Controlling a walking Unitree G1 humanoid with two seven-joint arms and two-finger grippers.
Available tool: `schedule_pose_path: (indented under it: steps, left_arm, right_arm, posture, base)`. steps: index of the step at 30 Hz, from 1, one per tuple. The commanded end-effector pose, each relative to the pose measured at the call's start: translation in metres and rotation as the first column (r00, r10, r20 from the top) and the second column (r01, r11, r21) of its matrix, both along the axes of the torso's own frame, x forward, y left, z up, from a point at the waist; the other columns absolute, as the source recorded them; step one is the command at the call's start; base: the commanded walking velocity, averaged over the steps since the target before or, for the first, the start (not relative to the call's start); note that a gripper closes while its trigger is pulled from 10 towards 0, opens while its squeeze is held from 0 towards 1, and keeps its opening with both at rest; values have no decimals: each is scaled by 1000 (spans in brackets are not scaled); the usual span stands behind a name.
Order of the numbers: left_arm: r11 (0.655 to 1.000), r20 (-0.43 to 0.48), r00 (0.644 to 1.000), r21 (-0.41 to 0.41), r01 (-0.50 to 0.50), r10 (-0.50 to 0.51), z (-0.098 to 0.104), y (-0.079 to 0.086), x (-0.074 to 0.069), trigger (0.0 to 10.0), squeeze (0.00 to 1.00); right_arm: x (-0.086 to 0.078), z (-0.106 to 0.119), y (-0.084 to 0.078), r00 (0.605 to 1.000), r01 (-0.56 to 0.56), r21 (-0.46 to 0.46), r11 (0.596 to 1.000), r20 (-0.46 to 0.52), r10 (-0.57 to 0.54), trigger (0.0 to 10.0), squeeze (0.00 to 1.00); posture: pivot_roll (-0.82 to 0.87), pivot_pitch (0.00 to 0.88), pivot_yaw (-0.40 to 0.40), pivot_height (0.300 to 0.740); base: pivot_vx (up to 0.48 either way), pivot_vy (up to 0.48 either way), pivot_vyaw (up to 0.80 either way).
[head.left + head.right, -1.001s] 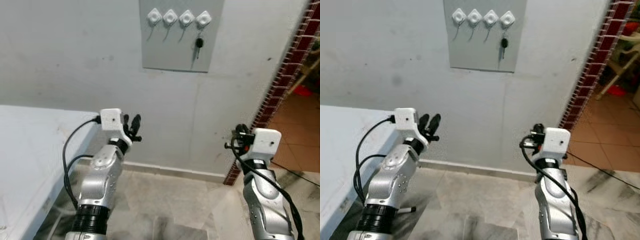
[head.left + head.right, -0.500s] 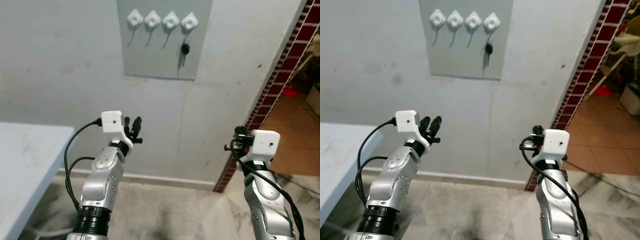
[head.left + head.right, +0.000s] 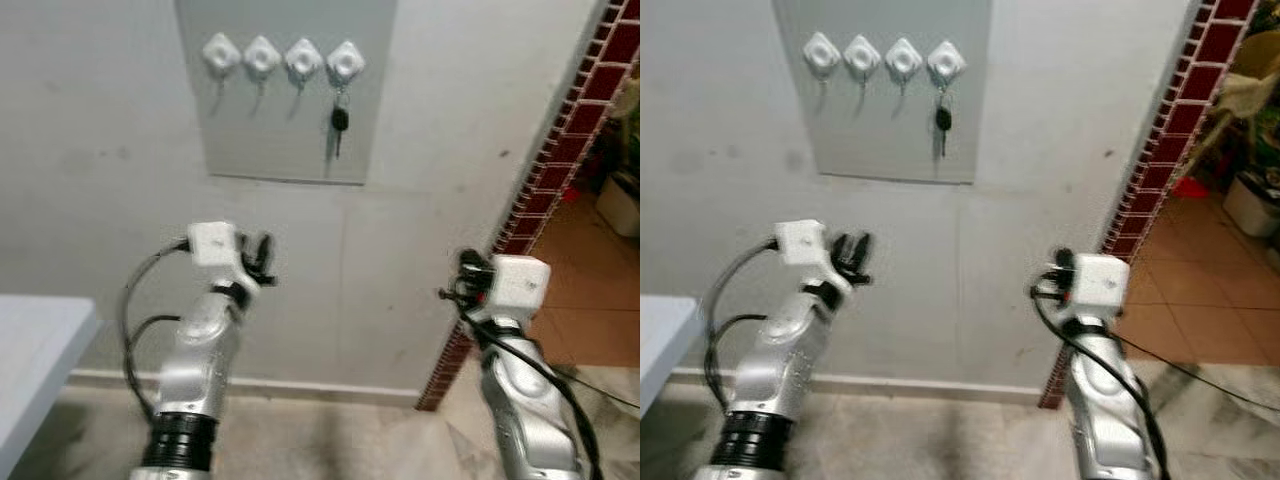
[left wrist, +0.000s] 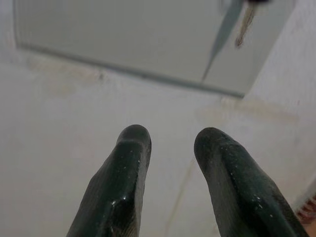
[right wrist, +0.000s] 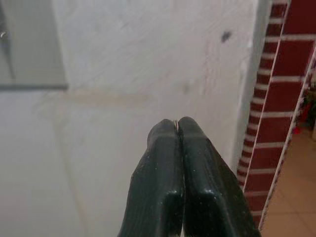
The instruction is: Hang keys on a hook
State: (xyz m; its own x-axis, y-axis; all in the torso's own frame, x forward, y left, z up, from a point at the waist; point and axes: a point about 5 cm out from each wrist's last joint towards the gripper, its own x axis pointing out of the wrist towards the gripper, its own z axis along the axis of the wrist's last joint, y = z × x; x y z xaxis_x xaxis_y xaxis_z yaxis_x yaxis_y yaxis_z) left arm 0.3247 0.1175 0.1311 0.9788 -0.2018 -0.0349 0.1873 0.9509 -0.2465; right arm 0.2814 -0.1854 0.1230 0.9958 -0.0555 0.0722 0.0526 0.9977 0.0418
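View swung since a second ago: grey wall panel (image 3: 290, 90) with four white hooks (image 3: 284, 58) sat lower and leftward in frame. Black-headed key (image 3: 339, 122) hung on rightmost hook, well above both grippers. Left gripper (image 4: 170, 140) fingers apart, empty; right gripper (image 5: 177, 124) pressed together on a thin metal ring. Task not done yet.

4 white hooks (image 3: 283, 58) in a row on 1 grey wall panel (image 3: 290, 130), sitting at 12 o'clock. 1 set of keys (image 3: 339, 125), hanging on the hook at the row's 3 o'clock end; other 3 hooks bare. 2 grippers: left gripper (image 4: 170, 140), right gripper (image 5: 177, 127). 1 red-tiled wall edge (image 3: 560, 170) at 3 o'clock.
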Motion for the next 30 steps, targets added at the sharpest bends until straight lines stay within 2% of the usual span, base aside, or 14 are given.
schedule_pose_path:
  steps: [1,7,16,30]
  left_arm:
    - [1000,9,1000,12,-27,26,3,9,2,10000,0]
    - [999,10,1000,15,-30,30,4,9,2,10000,0]
    - [999,24,999,26,-30,30,7,5,4,10000,0]
    - [999,10,999,15,-45,45,12,11,8,10000,0]
  right_arm:
    - [4,8,10,999,-35,9,999,28,34,10000,0]
    - [5,8,10,999,-38,7,999,29,38,10000,0]
    - [6,7,13,998,-61,-3,998,15,61,10000,0]
    - [7,2,17,997,-64,-9,998,-34,64,10000,0]
  posture:
    - [87,0,-27,740]
    - [87,0,-28,740]
    - [91,0,-30,740]
    - [88,0,-28,740]
  base:
    - [416,0,0]
    - [417,200,0]
    - [0,0,0]
    - [0,0,0]
